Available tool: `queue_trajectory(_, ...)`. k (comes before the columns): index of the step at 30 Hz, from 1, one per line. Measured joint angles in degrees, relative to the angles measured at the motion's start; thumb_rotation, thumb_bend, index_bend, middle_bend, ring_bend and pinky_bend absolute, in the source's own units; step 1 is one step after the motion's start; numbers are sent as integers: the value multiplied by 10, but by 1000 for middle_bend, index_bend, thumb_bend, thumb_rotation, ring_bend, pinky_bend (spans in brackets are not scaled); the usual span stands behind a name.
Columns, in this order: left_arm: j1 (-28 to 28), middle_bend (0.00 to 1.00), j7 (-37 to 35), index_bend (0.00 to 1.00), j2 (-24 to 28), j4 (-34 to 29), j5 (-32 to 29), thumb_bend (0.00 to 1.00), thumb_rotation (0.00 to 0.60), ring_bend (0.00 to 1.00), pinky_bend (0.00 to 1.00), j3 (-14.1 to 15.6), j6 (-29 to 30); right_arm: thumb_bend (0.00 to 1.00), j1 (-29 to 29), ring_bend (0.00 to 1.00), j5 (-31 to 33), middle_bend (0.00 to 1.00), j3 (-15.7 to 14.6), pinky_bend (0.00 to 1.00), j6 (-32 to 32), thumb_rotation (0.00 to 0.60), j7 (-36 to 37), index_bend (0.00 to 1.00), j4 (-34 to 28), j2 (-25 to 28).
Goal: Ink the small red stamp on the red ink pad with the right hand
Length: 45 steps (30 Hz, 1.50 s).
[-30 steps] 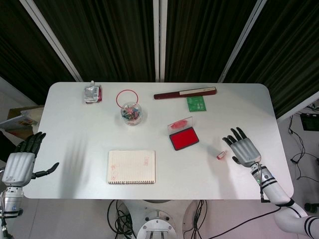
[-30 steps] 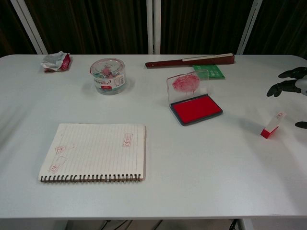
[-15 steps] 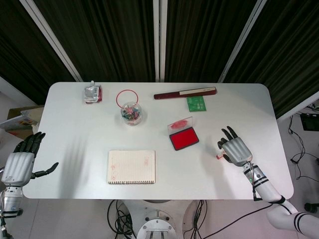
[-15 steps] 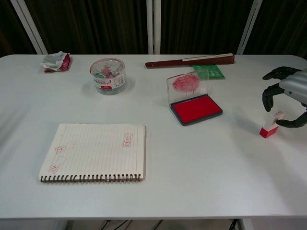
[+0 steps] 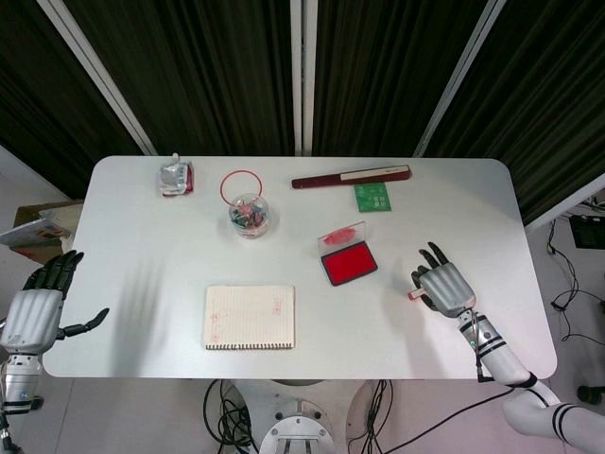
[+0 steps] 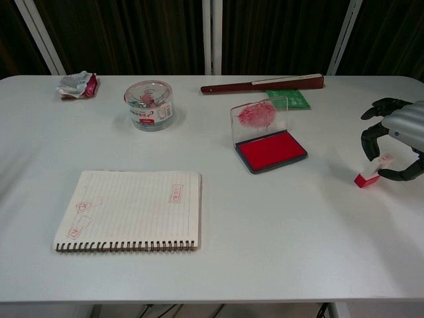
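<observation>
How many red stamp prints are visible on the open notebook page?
3: two near the notebook's left edge and one near its right edge. Fainter ones may not show.

Matt white table (image 6: 278, 252), clear glossy plastic jar (image 6: 149, 105), lined paper notebk (image 6: 131, 209)

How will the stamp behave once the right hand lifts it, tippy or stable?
Likely tippy: the stamp is small, narrow and tilted under the right hand. Probably light and rigid, judging by its white plastic-looking top and red base. The smooth casing may slip between the fingers, so its angle could shift on the way to the ink pad.
</observation>
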Motion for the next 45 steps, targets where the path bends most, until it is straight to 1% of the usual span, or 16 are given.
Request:
queue_trajectory(10,-2,61,2,0,1,-2,-1,160,284,82,206,0,-4,227,-1,147,3,513,-2,0,7,600,-1,598,16,-11)
queue_trajectory(20,-1,61,0,0,4,-3,-5,160,286,82,206,2,-9,256,1,165,6,537,-1,0,12,600,15,628,17,-11)
queue_trajectory(25,0,61,-3,0,4,-1,-5,160,290,82,206,2,-8,256,4,166,9,540,6,0,15,600,32,630,1,-1)
queue_trajectory(31,-1,61,-7,0,2,1,-4,160,286,82,206,3,-9,256,21,174,24,551,26,0,0,600,53,641,-47,20)
queue_trajectory(34,-2,61,-8,0,2,2,-4,160,288,82,206,3,-12,256,39,174,41,553,41,0,-30,600,64,644,-79,34)
queue_trajectory(38,-3,61,-11,0,1,5,-4,161,285,82,206,3,-13,256,75,174,85,553,65,0,-105,600,59,646,-120,58)
queue_trajectory(41,-3,61,-17,0,-1,9,-6,161,287,82,206,2,-14,257,109,174,137,554,83,0,-168,600,35,646,-140,71)
queue_trajectory(45,-4,61,-25,0,-3,18,-10,160,284,82,206,2,-18,261,157,173,217,554,101,0,-229,600,-19,646,-148,74)
